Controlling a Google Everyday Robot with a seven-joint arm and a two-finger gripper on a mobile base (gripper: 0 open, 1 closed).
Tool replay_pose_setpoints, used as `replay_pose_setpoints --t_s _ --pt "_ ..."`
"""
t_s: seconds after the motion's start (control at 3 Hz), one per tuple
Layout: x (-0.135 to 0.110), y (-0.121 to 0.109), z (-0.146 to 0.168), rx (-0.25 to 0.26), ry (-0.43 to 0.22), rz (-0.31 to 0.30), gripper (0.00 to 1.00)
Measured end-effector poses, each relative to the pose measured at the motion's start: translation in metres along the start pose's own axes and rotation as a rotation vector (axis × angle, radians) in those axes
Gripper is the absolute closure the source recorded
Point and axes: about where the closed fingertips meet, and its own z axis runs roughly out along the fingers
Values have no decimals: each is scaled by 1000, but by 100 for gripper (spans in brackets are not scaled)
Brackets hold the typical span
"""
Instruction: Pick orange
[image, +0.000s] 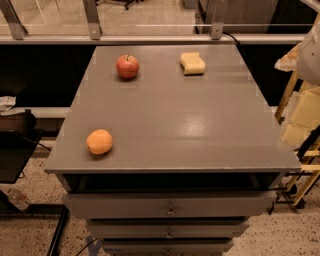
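**Orange-skinned, matte and on its own: the orange (99, 141) sits near the worktop's (180, 125) front left corner**

The orange rests directly on the grey worktop, a little in from its left edge and close to its front edge. It is roundish and plain, with a soft shadow under it. Nothing touches it.

Well apart from it, toward the worktop's far left, a red apple (127, 66) stands upright with its stem pointing up. Along the same far stretch of the worktop, right of its middle, lies a pale yellow sponge (192, 63), a rectangular block lying flat. The worktop's broad middle shows a dull sheen of reflected light.

Under the worktop's front edge is a dark gap, and below that come three grey drawer fronts (170, 205), stacked and each with a small knob at its centre.

Beyond the worktop's far edge runs a pale metal rail (150, 39) carried on upright posts. Left of the worktop stands a low black surface (15, 150). Right of the worktop is a yellowish wooden frame (290, 95), with pale yellow shapes in front of it. Above it, at the picture's edge, is a blurred white rounded shape (312, 52); I cannot tell what it belongs to. A speckled floor (290, 235) lies below the worktop on both sides.

I cannot make out the hand for certain, so I cannot tell whether it is released or clenched.
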Motion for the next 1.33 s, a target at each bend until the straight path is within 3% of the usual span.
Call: replay_pose_setpoints --t_s 0.33,0.67,1.0,1.33 --pt "0 0 0 0 0 0 0" --pt "-25 9 6 -13 -47 -62 0" --pt "-85 34 21 -71 -138 -220 0" --pt "-181 76 31 -135 -255 -482 0"
